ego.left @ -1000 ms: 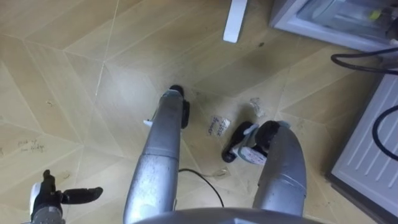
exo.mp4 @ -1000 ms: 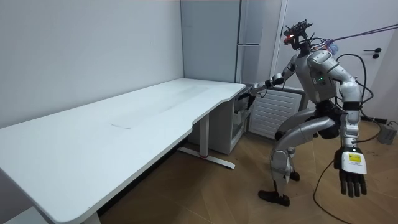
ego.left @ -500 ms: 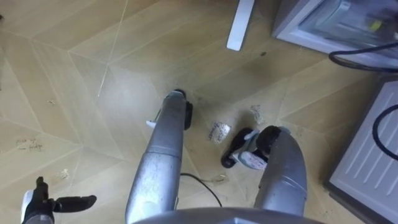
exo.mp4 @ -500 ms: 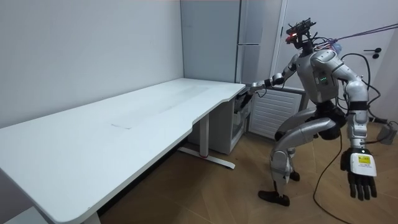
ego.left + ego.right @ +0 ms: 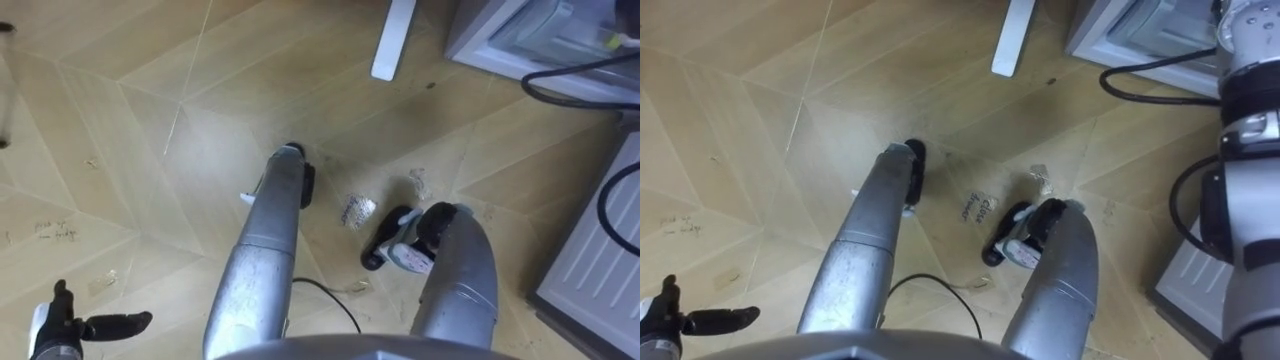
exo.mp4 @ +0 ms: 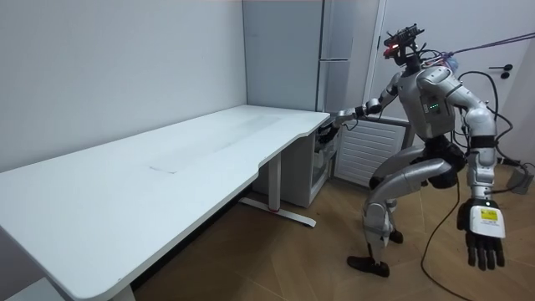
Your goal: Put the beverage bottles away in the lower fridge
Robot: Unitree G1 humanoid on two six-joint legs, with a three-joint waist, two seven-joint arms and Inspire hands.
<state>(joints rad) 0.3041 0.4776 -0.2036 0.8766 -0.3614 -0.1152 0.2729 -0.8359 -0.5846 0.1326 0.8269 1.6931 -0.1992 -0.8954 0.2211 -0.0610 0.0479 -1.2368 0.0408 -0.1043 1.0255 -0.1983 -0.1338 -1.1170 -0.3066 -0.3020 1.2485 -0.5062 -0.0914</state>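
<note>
I stand with bent knees on the wooden floor beside the low fridge [image 6: 321, 164], which sits under the end of the white desk [image 6: 167, 176]. Its open front [image 5: 520, 30] shows at the top right of the eye views. My right arm [image 5: 1248, 110] stretches out toward it, and my right hand [image 6: 333, 129] is up at the desk's corner above the fridge; its fingers are too small to read. My left hand [image 5: 66, 326] hangs low by my side with straight fingers, holding nothing; the room view shows that left hand [image 6: 484, 237] too. I can make out no drink.
A white ribbed panel [image 5: 600, 250] stands at my right, next to the fridge. The desk's white foot [image 5: 393, 40] lies ahead on the floor. A tall grey fridge [image 6: 334, 42] rises behind. Paper scraps [image 5: 357, 210] lie between my feet.
My left arm has barely moved, the hand hanging about as high as one second ago. The eye view has shifted slightly. The right arm stays stretched toward the fridge.
</note>
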